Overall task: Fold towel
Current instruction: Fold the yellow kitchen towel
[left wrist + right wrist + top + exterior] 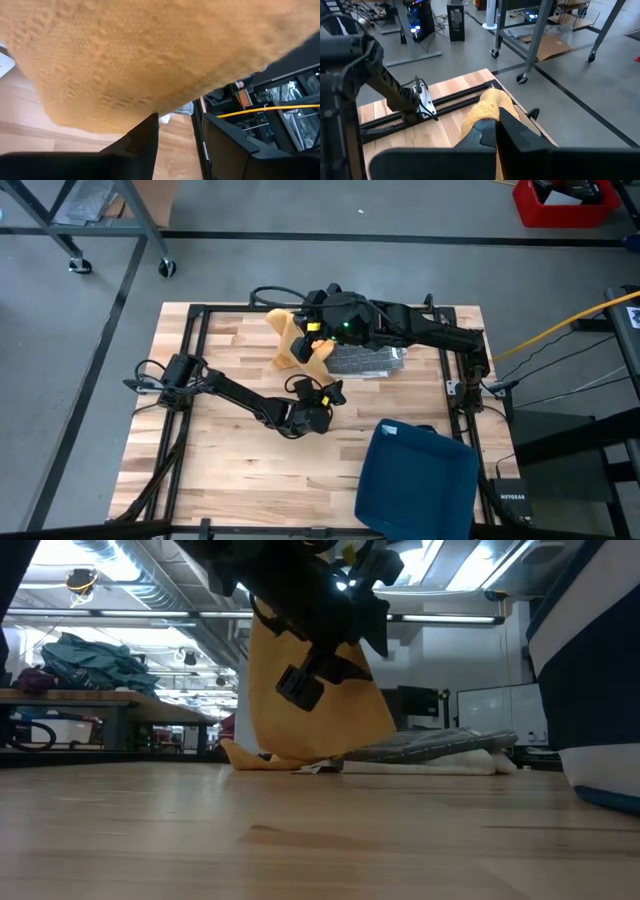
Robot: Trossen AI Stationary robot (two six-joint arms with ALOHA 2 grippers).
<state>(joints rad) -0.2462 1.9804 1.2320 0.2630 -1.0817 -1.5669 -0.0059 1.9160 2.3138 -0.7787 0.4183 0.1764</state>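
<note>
The light wooden slatted bench (220, 470) carries a black metal frame (200, 315) along its far and side edges. A dark blue fabric bin (415, 480) stands at the near right corner, well apart from the work.

The right arm reaches from its base on the right side leftward along the far part of the bench. Its right gripper (312, 330) is raised above the surface, and the fingers are closed on the mustard-yellow knitted towel (295, 340), pinching an upper edge. In the right wrist view the towel (485, 112) bunches just ahead of the closed fingers (492, 132).

The left arm extends from its base at the left edge toward the centre, elbow low. Its left gripper (318, 393) sits just near of the hanging towel. The fingers stand partly apart with nothing seen between them. In the left wrist view one dark finger (142, 145) points up at the cloth (140, 55) close above it; contact cannot be told.

The towel hangs lifted at far centre, its long axis running roughly upright from the grip down to the bench. Its lower hem lies crumpled on the wood in the low view (300, 690).

A grey folded cloth (365, 360) lies flat just right of the towel, under the right arm.
</note>
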